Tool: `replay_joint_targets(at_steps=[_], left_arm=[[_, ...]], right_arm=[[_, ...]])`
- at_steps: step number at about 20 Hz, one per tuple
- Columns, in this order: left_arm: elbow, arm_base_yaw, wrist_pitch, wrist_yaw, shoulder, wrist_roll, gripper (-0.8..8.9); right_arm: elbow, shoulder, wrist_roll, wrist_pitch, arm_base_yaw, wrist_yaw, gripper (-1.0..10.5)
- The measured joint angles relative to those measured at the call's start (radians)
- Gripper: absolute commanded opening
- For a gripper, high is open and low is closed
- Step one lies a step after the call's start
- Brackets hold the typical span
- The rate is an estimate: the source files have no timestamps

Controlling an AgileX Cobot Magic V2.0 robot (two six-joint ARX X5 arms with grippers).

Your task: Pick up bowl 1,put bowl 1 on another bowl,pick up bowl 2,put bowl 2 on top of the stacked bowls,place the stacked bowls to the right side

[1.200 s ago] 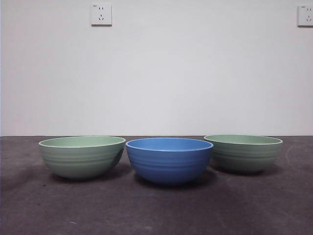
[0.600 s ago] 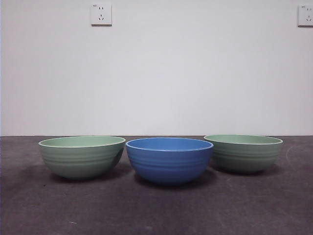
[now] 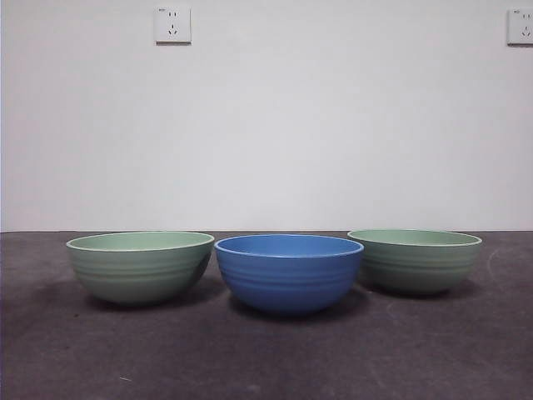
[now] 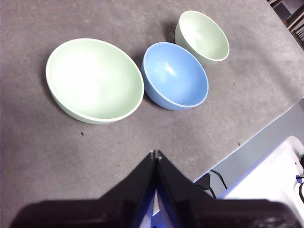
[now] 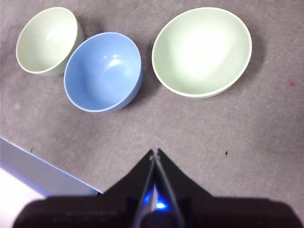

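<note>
From the front, the blue bowl (image 3: 288, 272) is sitting upright between two green bowls — left one (image 3: 139, 265), right one (image 3: 414, 259). My left gripper (image 4: 155, 155) is hovering pressed together above the table (image 4: 57, 156) — near the left one (image 4: 94, 80). My right gripper (image 5: 155, 152), also pinched together, is hanging near the right one (image 5: 202, 51).

Plain white wall (image 3: 333, 125), two white power sockets (image 3: 172, 24) high up, dark grey table (image 3: 266, 358)

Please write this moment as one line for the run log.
stage: before first pick | blue bowl: centre, unstacked | green bowls: one each side | left gripper: shut, above table | right gripper: shut, above table
</note>
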Motion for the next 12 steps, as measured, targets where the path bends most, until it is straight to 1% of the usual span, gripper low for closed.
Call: replay_joint_targets(at_steps=[1, 2, 3, 4, 5, 6, 12], left_arm=[[0.0, 0.0, -0.001, 0.0, 0.0, 0.0, 2.09], [0.0, 0.0, -0.002, 0.0, 0.0, 0.0, 3.55], [0.0, 0.0, -0.002, 0.0, 0.0, 0.0, 4.66], [0.0, 0.0, -0.002, 0.0, 0.0, -0.001, 5.5], [0.0, 0.0, -0.002, 0.0, 0.0, -0.004, 6.0], [0.0, 0.0, -0.002, 0.0, 0.0, -0.005, 6.01], [0.0, 0.0, -0.002, 0.0, 0.0, -0.011, 6.01]], right_arm=[[0.0, 0.0, 0.0, 0.0, 0.0, 0.0, 1.8], [0.0, 0.0, 0.001, 0.0, 0.0, 0.0, 3.0], [0.0, 0.0, 0.002, 0.0, 0.0, 0.0, 3.8], [0.0, 0.0, 0.005, 0.0, 0.0, 0.0, 4.7], [0.0, 0.0, 0.011, 0.0, 0.0, 0.0, 5.4], [0.0, 0.0, 0.016, 0.0, 0.0, 0.0, 5.7], [0.0, 0.0, 0.034, 0.0, 0.0, 0.001, 5.7]])
